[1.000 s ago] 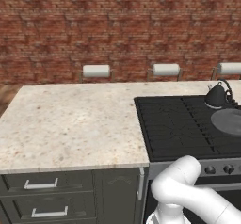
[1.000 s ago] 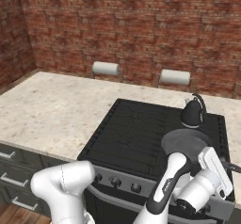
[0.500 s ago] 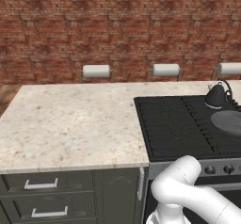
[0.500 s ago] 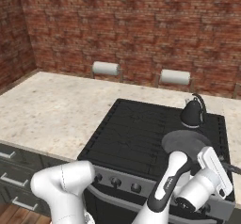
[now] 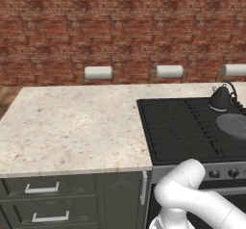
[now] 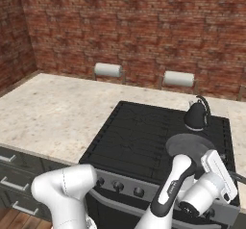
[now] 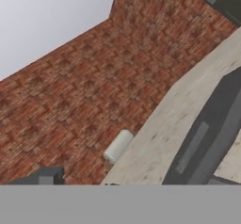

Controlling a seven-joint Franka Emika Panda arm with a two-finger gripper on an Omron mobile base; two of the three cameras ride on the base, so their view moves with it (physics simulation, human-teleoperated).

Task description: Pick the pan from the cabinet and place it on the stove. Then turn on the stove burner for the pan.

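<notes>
A: Where is the pan point(image 6: 190, 146)?

B: On the stove point(image 6: 144, 136), on the right-hand burner in front of the kettle point(image 6: 196, 116).

A: And the gripper?

B: The arm's hand point(image 6: 218, 175) sits low by the stove's front right corner, just beside the pan's near edge. Whether the fingers are spread cannot be made out.

A: Next step?

B: Probably the burner knob. It should approach the knobs point(image 6: 126, 188) squarely and pick the one matching the pan's burner.
</notes>
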